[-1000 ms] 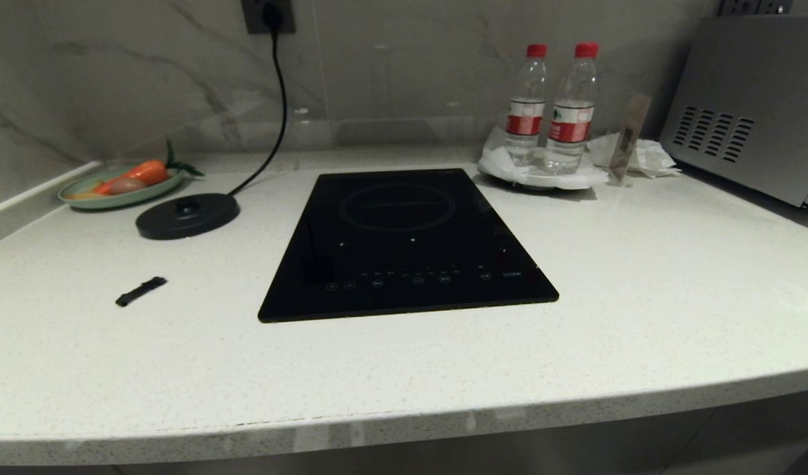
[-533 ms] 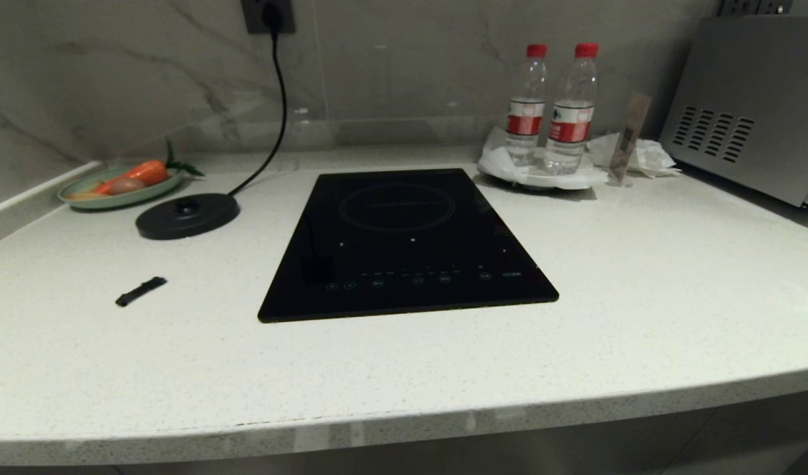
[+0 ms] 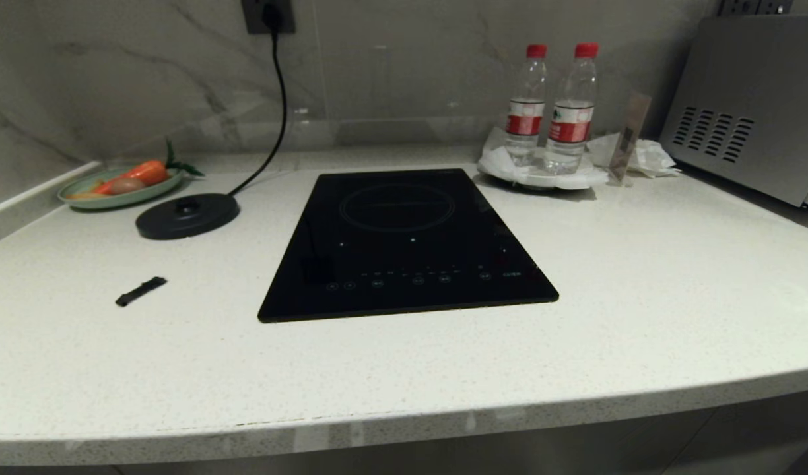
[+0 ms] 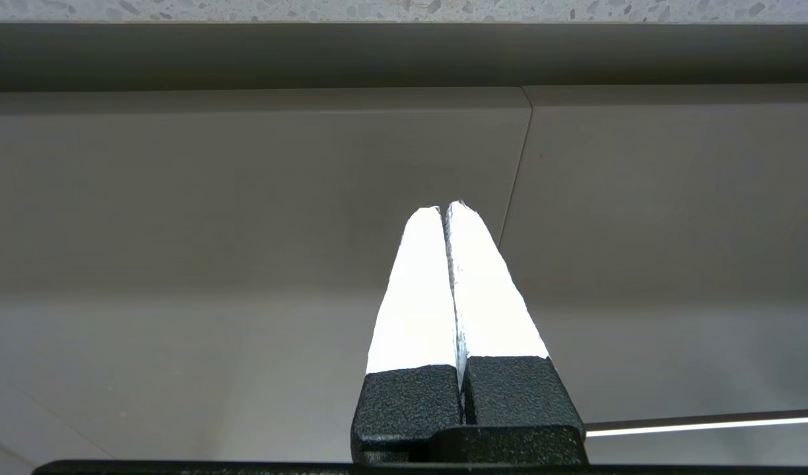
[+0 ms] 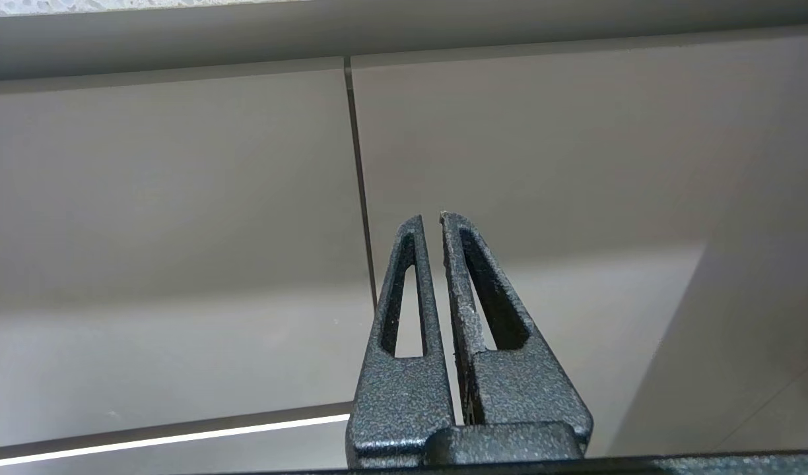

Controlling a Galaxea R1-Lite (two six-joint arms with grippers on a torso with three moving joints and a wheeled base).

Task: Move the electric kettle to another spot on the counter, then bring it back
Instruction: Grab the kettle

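Below the counter (image 3: 641, 316) edge, both grippers (image 4: 443, 208) (image 5: 432, 216) hang closed; kettle unseen.

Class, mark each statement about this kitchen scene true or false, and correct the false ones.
1. A kettle stands on the base disc. False: the disc is bare; no kettle is in view.
2. Two bottles have red caps. True.
3. The left gripper is open. False: it is shut, below the counter edge.
4. The base's cord is plugged into the wall. True.
5. The hob carries a pot. False: nothing stands on it.
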